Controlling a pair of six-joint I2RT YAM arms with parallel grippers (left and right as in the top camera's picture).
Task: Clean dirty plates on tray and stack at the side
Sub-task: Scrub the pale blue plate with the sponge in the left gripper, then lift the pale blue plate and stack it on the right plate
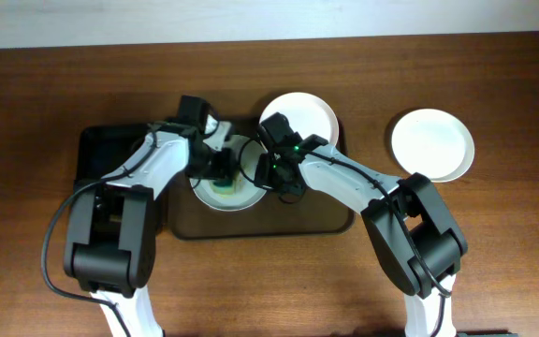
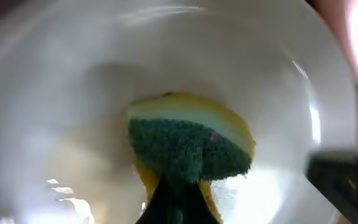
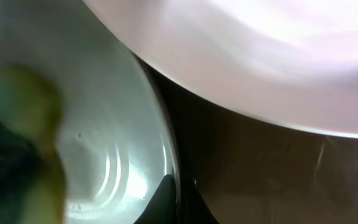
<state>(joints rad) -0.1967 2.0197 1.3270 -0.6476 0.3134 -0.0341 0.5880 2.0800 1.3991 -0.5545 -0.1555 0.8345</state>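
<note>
One white plate (image 1: pixel 240 199) lies in the middle of the dark brown tray (image 1: pixel 279 221). My left gripper (image 1: pixel 219 172) is shut on a yellow sponge with a green scouring face (image 2: pixel 191 144) and presses it on this plate's inside (image 2: pixel 73 93). My right gripper (image 1: pixel 268 174) is shut on the plate's right rim (image 3: pixel 161 124), one finger inside and one outside. A second plate (image 1: pixel 299 116) sits at the tray's far right corner and fills the top of the right wrist view (image 3: pixel 260 56). A third plate (image 1: pixel 431 143) lies on the table to the right, off the tray.
A smaller black tray (image 1: pixel 106 150) lies left of the brown tray, under my left arm. Both arms cross over the brown tray's middle. The wooden table (image 1: pixel 494 262) extends around, with a white wall edge at the far side.
</note>
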